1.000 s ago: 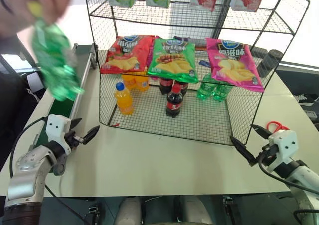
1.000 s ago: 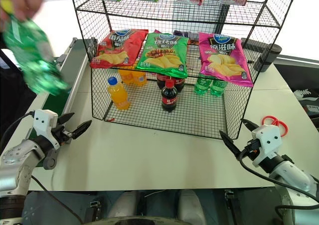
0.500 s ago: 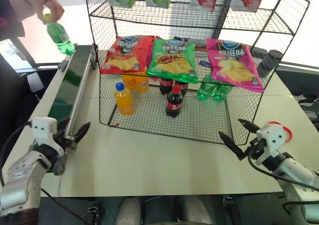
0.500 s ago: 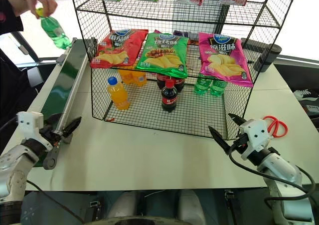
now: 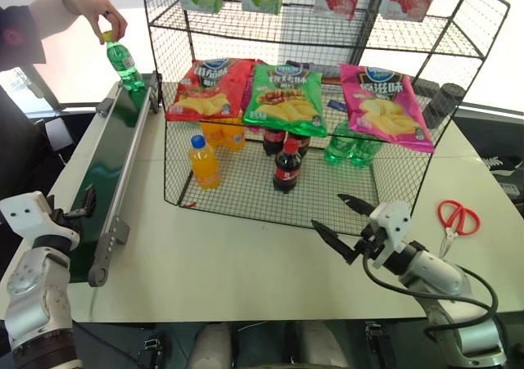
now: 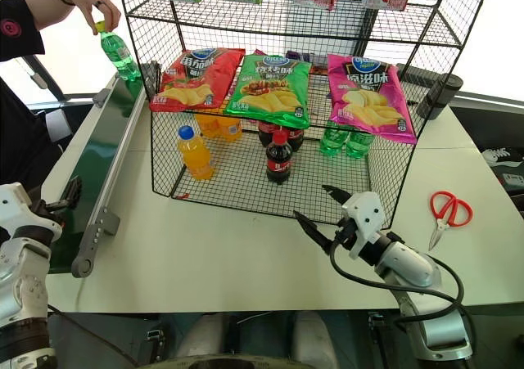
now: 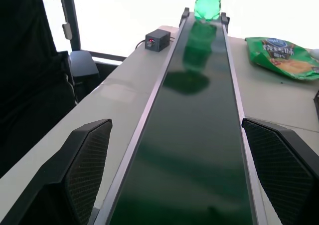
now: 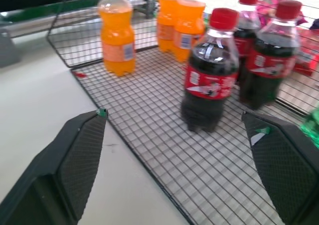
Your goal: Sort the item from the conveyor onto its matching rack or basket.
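A: State the condition of each end effector.
B: The left end effector (image 7: 177,170) is fully spread and holds nothing; its two black fingers (image 7: 87,160) straddle the near end of the conveyor (image 5: 115,168), one finger to each side of the belt. The right end effector (image 5: 342,218) is likewise wide open and empty, positioned over the bench (image 5: 237,263) just in front of the rack (image 5: 270,132), close to its front wire wall.

A: Locate the item.
B: The green bottle (image 5: 124,62) stands upright at the far end of the conveyor, at roughly 11 o'clock in the head view. A person's hand (image 5: 100,13) grips it at the yellow cap. In the left wrist view the bottle's base sits on the belt at the far end.

A: List the rack contents.
B: Bottom tier: an orange bottle (image 5: 202,160) at the front left, more orange bottles behind it, a cola bottle (image 5: 285,166) at the centre front with further cola bottles behind, and green bottles (image 5: 350,144) at about 2 o'clock from the cola. The sloped shelf above carries a red snack bag (image 5: 209,88), a green snack bag (image 5: 284,97) and a pink snack bag (image 5: 385,105).

A: Other objects?
B: Red scissors (image 5: 453,220) lie on the bench at 3 o'clock, well apart from the rack.
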Tool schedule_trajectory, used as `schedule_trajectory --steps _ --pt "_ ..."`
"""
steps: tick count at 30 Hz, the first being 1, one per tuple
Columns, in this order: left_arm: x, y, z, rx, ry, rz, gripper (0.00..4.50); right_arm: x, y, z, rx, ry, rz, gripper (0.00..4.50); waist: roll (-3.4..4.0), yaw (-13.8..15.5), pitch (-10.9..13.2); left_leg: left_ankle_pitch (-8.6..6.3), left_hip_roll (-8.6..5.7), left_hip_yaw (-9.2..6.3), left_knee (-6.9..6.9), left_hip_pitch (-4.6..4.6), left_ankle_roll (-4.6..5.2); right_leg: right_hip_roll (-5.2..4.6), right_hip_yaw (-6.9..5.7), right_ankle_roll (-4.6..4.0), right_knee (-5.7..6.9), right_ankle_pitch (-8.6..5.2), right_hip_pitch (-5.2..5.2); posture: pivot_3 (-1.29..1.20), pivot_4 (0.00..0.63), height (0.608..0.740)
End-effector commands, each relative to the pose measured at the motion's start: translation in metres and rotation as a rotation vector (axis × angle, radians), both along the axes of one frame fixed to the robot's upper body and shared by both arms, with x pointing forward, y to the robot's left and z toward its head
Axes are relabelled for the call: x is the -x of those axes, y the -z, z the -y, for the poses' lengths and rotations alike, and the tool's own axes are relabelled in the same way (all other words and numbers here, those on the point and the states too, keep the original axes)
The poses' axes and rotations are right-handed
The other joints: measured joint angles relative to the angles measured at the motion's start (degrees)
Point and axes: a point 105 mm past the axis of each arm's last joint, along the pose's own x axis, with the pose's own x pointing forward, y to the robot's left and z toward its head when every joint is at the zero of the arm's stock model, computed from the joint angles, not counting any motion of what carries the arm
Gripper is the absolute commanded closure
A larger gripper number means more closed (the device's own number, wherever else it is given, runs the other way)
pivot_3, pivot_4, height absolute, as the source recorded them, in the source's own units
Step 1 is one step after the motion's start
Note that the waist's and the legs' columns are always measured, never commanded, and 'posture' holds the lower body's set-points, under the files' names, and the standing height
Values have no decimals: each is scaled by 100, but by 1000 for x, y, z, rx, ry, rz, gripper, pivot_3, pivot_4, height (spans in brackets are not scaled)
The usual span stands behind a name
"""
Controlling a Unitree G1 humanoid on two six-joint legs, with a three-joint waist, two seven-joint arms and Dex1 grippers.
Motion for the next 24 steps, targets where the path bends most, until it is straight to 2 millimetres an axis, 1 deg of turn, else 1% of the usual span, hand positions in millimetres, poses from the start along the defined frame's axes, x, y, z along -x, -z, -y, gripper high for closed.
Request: schedule_trajectory --steps 1,7,15,17,20,24 --pt "-5 -7 2 -24 -1 36 52 2 -13 -14 -16 -31 57 0 0 -5 0 0 0 0 0 1 0 0 0 0 0 0 -1 0 150 740" --pt "-10 -4 5 -22 9 40 52 5 -10 -31 -38 -70 53 0 -1 -10 -1 0 1 0 -1 0 0 0 0 4 1 2 -2 0 150 740" --pt "-11 -1 5 -20 5 38 52 7 -7 -33 -44 -94 48 0 -1 -5 -1 0 0 0 -1 0 0 -1 -1 12 1 7 -2 0 150 740" --pt "-12 0 6 -22 6 37 52 9 -6 -36 -35 -127 50 0 -1 -8 -1 0 1 0 -1 0 0 -1 -1 12 1 7 -2 0 150 740" --pt "-12 1 5 -21 7 38 52 14 -8 -47 -20 -197 62 0 -1 -9 -1 0 1 0 -1 0 0 -1 -1 12 1 7 -2 0 150 740" --pt "-14 1 5 -25 11 39 52 22 -15 -65 -42 -293 73 0 -1 -11 -1 0 1 0 -2 0 0 -1 -1 12 2 7 -3 0 150 740"
